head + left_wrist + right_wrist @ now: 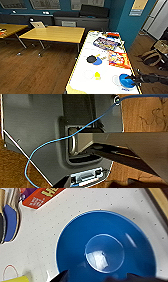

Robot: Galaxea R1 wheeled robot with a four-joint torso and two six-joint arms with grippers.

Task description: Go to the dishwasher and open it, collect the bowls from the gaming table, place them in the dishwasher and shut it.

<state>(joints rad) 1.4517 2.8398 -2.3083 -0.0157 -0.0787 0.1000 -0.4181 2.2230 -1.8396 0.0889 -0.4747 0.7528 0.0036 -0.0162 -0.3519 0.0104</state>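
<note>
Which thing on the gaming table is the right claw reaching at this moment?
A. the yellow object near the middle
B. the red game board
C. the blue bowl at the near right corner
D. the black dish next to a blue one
C: in the head view the right claw is at the rim of the blue bowl, and the right wrist view looks straight down into that bowl.

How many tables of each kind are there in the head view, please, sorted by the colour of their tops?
Wooden-topped tables: 2
White-topped gaming table: 1
Total: 3
</note>
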